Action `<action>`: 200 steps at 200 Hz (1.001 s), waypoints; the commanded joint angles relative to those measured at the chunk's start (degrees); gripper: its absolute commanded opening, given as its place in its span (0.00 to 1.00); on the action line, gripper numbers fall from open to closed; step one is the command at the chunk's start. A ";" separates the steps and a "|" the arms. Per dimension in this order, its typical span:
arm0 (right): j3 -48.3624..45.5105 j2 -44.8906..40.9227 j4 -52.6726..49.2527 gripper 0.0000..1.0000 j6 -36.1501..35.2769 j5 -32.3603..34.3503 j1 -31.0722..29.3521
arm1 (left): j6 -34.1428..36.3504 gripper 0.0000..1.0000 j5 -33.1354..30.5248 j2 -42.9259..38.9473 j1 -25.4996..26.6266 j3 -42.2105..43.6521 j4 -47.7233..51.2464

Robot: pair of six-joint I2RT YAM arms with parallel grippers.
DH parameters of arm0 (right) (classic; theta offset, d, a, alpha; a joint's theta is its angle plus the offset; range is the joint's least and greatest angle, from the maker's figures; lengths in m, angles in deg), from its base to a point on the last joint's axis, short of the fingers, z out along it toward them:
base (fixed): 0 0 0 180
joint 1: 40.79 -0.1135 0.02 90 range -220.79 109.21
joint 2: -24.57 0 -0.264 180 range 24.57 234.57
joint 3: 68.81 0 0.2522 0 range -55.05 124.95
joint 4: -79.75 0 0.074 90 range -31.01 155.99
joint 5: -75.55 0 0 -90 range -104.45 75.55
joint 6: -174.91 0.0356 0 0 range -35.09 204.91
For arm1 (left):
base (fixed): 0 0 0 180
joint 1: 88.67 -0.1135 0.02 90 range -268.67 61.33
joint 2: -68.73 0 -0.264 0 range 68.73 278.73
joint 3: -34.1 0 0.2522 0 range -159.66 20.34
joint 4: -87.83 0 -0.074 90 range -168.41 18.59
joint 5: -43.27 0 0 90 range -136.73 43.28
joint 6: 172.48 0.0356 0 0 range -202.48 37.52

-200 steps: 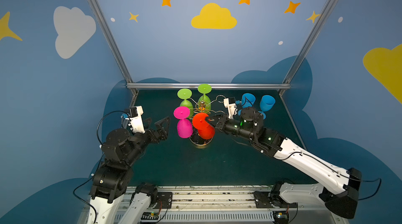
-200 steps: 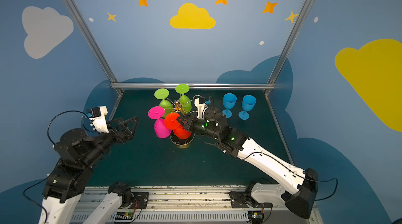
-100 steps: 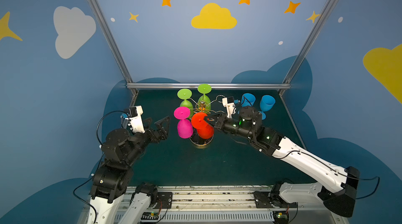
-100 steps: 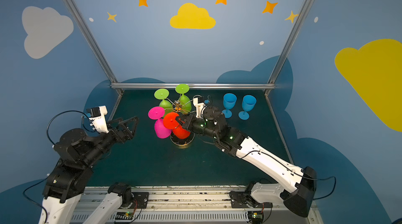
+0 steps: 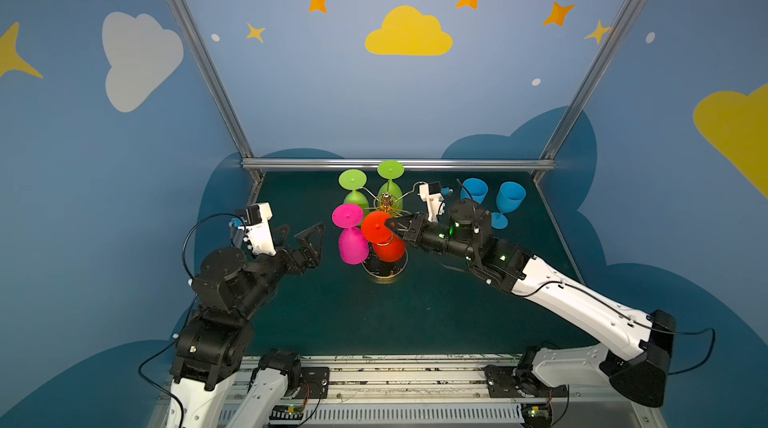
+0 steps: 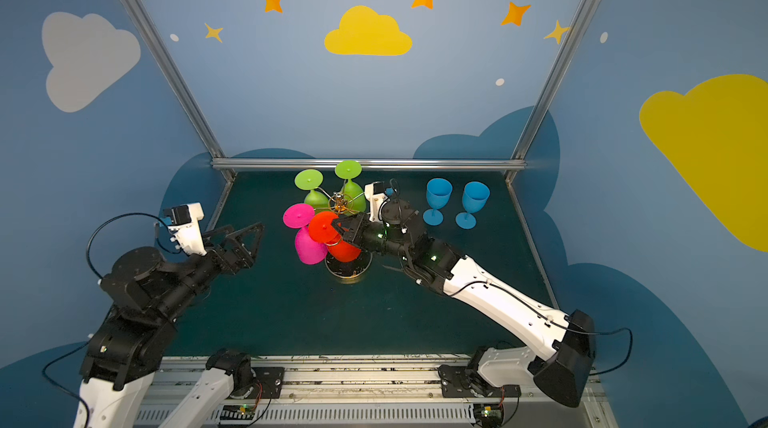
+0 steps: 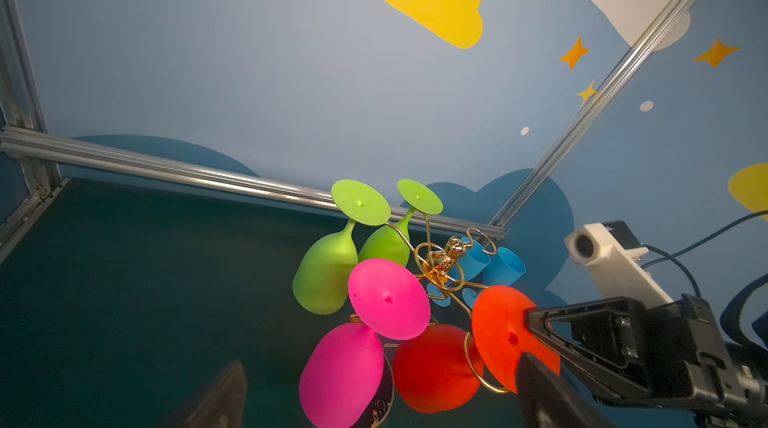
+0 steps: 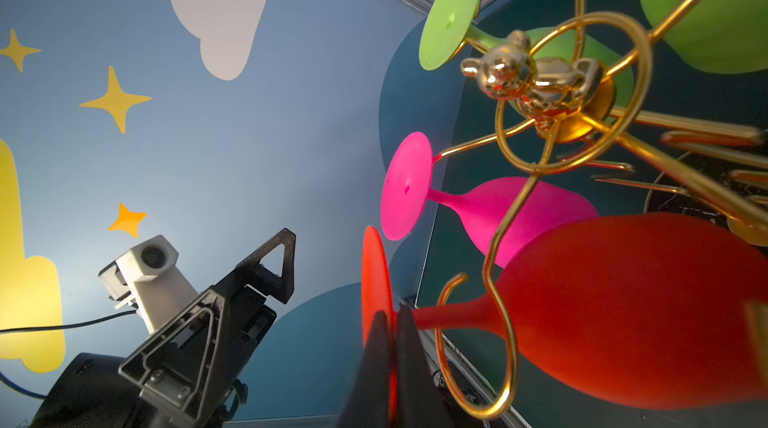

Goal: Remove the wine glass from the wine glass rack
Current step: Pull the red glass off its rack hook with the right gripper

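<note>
- The right gripper [image 5: 392,225], just right of centre in a top view, is pinched tight on the foot disc of the red wine glass [image 5: 390,249].
- That glass hangs bowl-down in a loop of the wine glass rack [image 5: 387,200], mid-frame.
- Best drawn outward through the loop's open end, held level, clear of the pink glass [image 5: 352,245] beside it.
- The left gripper [image 5: 303,228], left of centre, stands wide and empty.

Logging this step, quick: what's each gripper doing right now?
The left gripper: open, holding nothing.
The right gripper: shut on the red wine glass, its fingers pinching the foot.
</note>
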 commanded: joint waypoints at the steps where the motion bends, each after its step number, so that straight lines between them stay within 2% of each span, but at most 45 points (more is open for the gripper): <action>1: 2.11 0.84 1.74 0.00 -0.73 1.16 0.43 | 1.02 0.99 -0.58 -0.54 -0.20 -0.87 -0.45; 90: 5.26 5.17 2.39 0.00 -0.94 -2.07 0.52 | 1.48 0.99 -1.15 -0.75 -0.19 -1.56 0.32; 200: 6.40 6.48 -0.71 0.00 -2.61 -3.36 -1.34 | 1.02 0.99 -1.30 -1.15 -0.19 -1.68 0.25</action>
